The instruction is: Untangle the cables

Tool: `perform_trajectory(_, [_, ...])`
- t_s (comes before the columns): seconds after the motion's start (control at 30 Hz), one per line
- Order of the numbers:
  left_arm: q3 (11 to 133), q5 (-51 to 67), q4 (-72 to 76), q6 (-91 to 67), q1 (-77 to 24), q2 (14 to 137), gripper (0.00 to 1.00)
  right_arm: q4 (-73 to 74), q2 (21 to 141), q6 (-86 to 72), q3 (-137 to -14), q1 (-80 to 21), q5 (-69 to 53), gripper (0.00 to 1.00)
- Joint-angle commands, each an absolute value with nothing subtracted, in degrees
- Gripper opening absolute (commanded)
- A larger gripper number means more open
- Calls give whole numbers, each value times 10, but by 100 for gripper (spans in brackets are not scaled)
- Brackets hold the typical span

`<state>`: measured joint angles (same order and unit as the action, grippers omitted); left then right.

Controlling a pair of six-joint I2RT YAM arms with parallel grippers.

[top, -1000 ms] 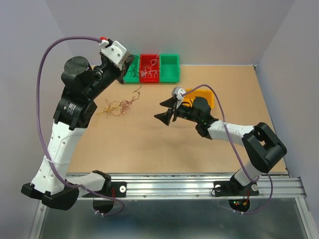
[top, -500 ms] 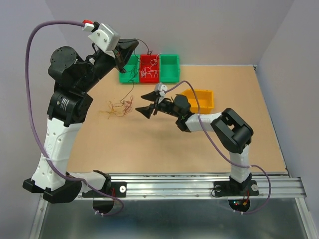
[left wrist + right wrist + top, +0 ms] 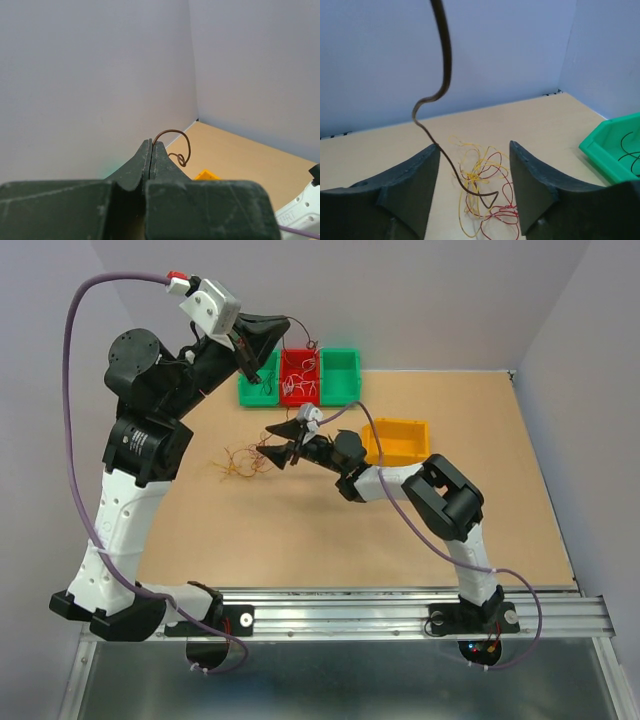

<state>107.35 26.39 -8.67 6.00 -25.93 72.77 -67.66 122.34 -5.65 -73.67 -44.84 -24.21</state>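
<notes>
The left tool (image 3: 151, 148) is clamped shut on a hair-thin dark brown wire (image 3: 172, 131), held high. The right tool (image 3: 474, 146) stands spread, gripping nothing, that strand hanging between its fingers (image 3: 410, 185). Below, the cables (image 3: 480, 195), springy red and yellow curls, lie knotted on the matte counter (image 3: 540, 115); closing there could snag several loops and tighten the knot.
</notes>
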Motion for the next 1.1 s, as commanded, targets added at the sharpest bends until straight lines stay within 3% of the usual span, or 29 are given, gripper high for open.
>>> perform_trajectory(0.0, [1090,282,-39,37,-263,722,0,-725,1246,-61,-787,-458,-217,60])
perform_trajectory(0.07, [1092,289,-40,25,-262,722,0,-725,1252,-62,-795,-459,-214,48])
perform_trajectory(0.1, [1092,296,-40,18,-263,724,0,-725,1253,-63,-798,-461,-216,34])
perform_trajectory(0.17, [1092,296,-39,13,-263,727,0,-726,1253,-73,-798,-461,-219,14])
perform_trajectory(0.23, [1092,279,-40,20,-263,734,0,-729,1244,-80,-785,-461,-225,1])
perform_trajectory(0.37, [1073,214,-46,47,-242,751,0,-755,1199,-84,-738,-461,-229,1])
perform_trajectory(0.5, [1028,299,-10,15,-135,782,0,-777,1126,-83,-658,-462,-219,1])
perform_trajectory(0.6, [921,324,34,29,-94,783,0,-803,1058,-80,-566,-461,-199,1])
perform_trajectory(0.73, [761,334,111,47,-89,758,0,-819,994,-79,-506,-461,-177,1])
perform_trajectory(0.83, [652,414,173,56,-92,736,0,-819,977,-79,-481,-461,-157,1])
perform_trajectory(1.07, [532,422,216,108,-132,694,0,-810,998,-77,-472,-461,-92,1])
